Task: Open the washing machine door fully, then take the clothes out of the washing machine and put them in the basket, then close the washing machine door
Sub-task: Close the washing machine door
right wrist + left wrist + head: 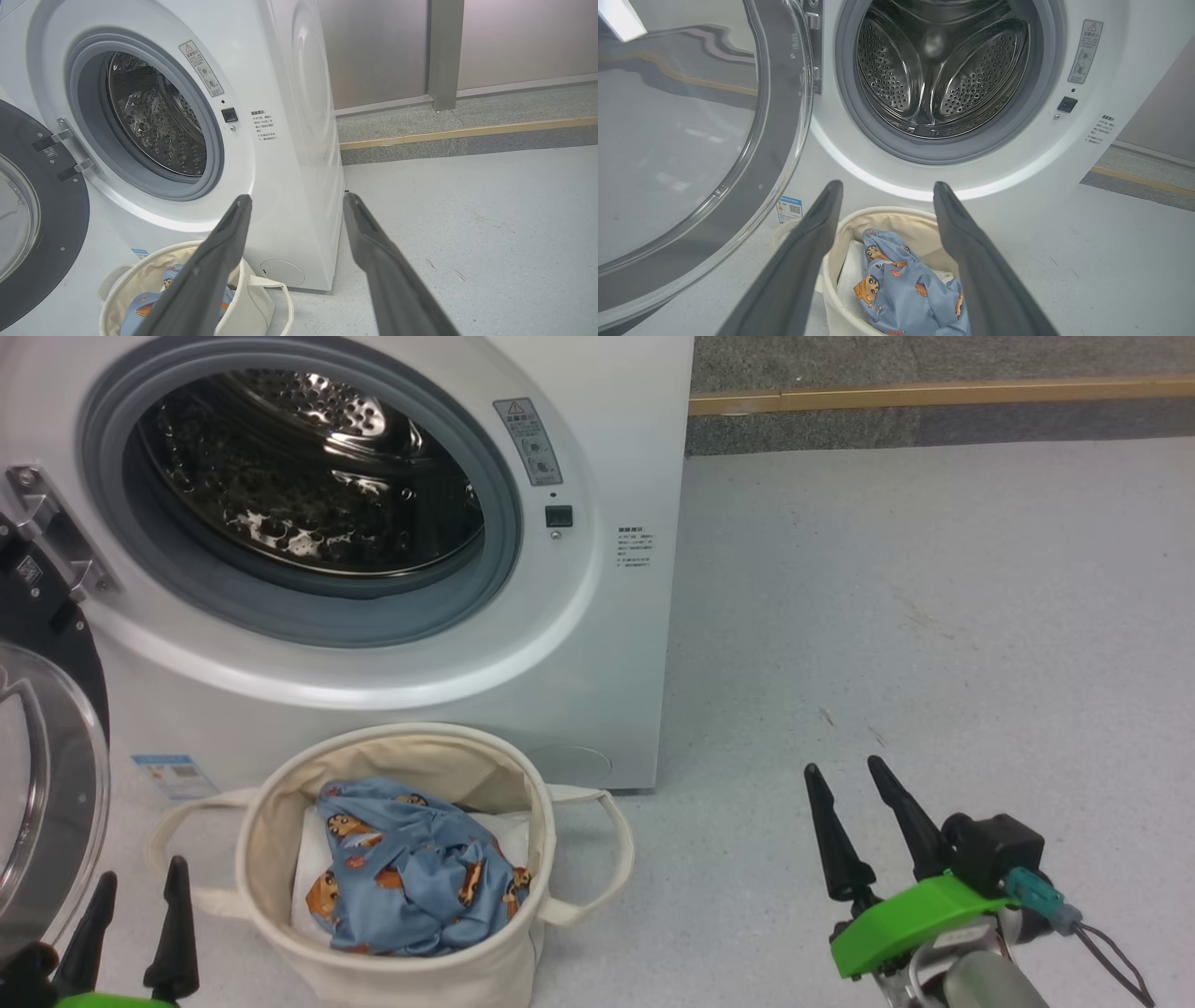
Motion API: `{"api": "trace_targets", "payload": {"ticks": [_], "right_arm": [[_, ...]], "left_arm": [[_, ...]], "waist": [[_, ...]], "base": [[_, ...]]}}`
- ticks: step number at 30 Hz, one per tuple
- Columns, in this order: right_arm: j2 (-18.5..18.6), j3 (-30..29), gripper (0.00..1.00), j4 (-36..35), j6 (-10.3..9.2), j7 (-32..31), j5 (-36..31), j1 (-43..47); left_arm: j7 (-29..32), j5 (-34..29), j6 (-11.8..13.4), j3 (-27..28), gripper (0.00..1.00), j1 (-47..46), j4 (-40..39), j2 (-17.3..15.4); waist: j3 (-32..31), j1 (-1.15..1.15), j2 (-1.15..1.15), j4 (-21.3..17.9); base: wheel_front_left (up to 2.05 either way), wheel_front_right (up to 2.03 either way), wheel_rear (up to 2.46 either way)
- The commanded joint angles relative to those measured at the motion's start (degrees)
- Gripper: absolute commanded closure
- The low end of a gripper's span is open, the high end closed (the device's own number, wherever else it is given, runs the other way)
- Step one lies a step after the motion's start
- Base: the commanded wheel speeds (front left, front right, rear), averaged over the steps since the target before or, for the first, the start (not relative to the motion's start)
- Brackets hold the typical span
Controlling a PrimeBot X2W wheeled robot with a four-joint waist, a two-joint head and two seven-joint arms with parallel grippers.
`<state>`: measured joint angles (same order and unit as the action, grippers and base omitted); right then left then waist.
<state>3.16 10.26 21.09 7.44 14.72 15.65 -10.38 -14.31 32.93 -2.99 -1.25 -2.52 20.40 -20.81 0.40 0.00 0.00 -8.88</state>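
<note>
Clothes [411, 868]: light blue garment with orange-brown cartoon faces, bunched in a heap inside the basket [254, 859]. It lies on a white folded sheet [306, 887], which shows at the heap's 9 and 2 o'clock. Both grippers stand apart from it

Basket: round cream canvas, upright on the floor [934, 616], loop handles at its 3 and 9 o'clock. It sits near 6 o'clock in the head view, just in front of the washer [597, 644], under the drum opening

Washer: white front-loader. Grey gasket [504, 551] rings the steel drum [308, 476], whose perforated walls catch the light. Warning label [527, 441] at 2 o'clock of the opening, small black square [558, 516] just below it. Blue sticker [173, 775] low on the front, at 10 o'clock from the basket

Door [42, 775]: stands wide open, on the hinge [56, 541] at 9 o'clock of the opening. Black rim and bulged clear glass run off the head view's left edge

Left gripper [140, 873]: 7 o'clock in the head view, between door and basket, fingers pointing up. Jaws released and spread, holding nothing. Its wrist view frames the basket and clothes between the two fingers, not touching

Right gripper [843, 767]: 4 o'clock, over bare floor, well apart from basket and washer. Jaws released, nothing between them. Green bracket [906, 919] behind the fingers

Tan strip [934, 394] along the grey kerb at 1 o'clock
</note>
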Motion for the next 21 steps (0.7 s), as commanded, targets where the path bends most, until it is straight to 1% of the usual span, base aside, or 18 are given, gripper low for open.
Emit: {"api": "trace_targets", "payload": {"ticks": [1, 17, 21], "right_arm": [[0.07, 1.0, 0.0, -1.96, 0.05, 0.28, -0.26, -1.1], [0.0, 0.96, 0.0, -1.55, 0.05, 0.28, -0.24, -1.18], [-0.02, 0.83, 0.0, -1.45, 0.05, 0.28, -0.26, -1.16]], "left_arm": [[-0.69, -0.17, -0.06, 2.62, 0.0, -1.96, -1.39, -1.97], [-0.69, -1.0, -0.61, 3.19, 0.0, -2.29, -1.22, -1.54], [-0.69, -1.56, -0.45, 3.44, 0.0, -2.52, -0.96, -1.45]], "waist": [[0.08, 0.0, 0.0, 0.01], [0.5, 0.0, 0.0, 0.07], [0.61, 0.0, 0.0, 0.21]], "base": [[0.0, 0.0, 0.0], [0.0, 0.0, 0.0], [-0.44, 0.19, 0.26]]}}
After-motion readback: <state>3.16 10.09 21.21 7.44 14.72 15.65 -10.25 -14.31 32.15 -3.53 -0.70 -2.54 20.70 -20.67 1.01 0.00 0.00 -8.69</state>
